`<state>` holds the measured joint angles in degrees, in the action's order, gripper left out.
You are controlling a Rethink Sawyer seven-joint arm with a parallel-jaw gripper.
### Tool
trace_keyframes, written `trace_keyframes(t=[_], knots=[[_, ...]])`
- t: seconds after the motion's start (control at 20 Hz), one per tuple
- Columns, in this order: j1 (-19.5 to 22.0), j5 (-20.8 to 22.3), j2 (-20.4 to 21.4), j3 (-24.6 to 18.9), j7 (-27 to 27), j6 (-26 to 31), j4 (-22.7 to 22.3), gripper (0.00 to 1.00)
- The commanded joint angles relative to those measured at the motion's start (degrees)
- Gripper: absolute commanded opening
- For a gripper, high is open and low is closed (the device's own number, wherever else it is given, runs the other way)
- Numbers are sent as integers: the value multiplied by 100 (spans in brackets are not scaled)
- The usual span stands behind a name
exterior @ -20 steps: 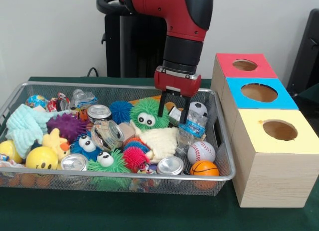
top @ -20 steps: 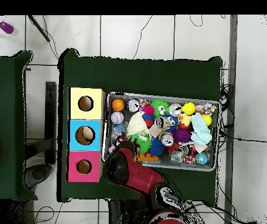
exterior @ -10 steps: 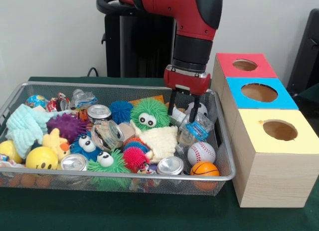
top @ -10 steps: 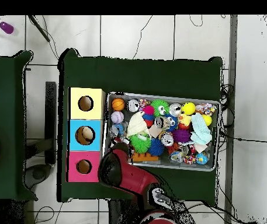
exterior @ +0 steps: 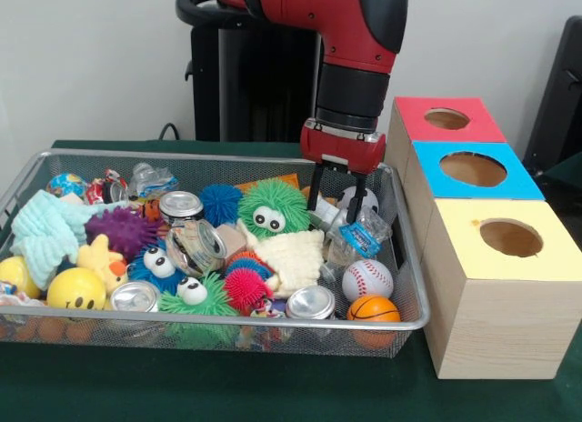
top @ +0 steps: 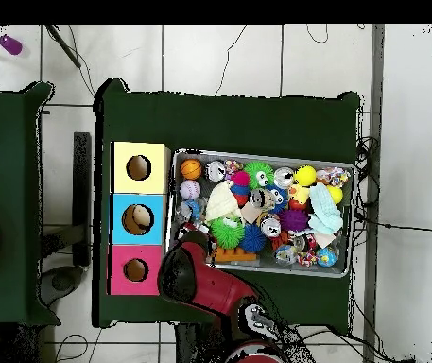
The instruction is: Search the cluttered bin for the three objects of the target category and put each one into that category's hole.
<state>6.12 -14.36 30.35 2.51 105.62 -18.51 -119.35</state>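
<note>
- Now, in the front view my gripper (exterior: 337,201) hangs at the right end of the wire basket (exterior: 411,295), a little right of the frame's middle, with the two dark fingers (exterior: 314,193) pointing straight down.
- The fingers look widely spread, and a crushed plastic bottle (exterior: 355,236) with a blue label sits just under the right one; I cannot tell if it is pinched or only touched.
- I judge this bottle to be the thing I am after, but the target category is not shown to me, so this is my guess.
- The bottle lies tilted, its long axis going from lower left to upper right in the frame, and its body is below and slightly right of the fingertips.
- Close around it are a soccer ball (exterior: 364,199) behind, a baseball (exterior: 366,278) in front, and a green fuzzy toy (exterior: 271,208) to the left.
- The three boxes stand right of the basket: the red box (exterior: 446,120) at the upper right, the blue box (exterior: 473,170) in the middle, the yellow box (exterior: 509,239) lowest.
- So the carry will go to the right in this view, over the basket's rim.
- In the overhead view the arm (top: 200,279) covers the gripper, so I cannot check the grasp from there.
</note>
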Motion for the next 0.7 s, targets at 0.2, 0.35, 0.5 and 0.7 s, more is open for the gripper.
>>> trace_keyframes(t=[0.2, 0.35, 0.5, 0.7], knots=[[102, -326, -59, -479, 1679, 15, -4, 100], [128, -411, -64, -521, 1849, -87, -21, 100], [132, -690, -33, -542, 2178, -226, -41, 100], [92, -895, 16, -446, 1964, 235, 128, 100]])
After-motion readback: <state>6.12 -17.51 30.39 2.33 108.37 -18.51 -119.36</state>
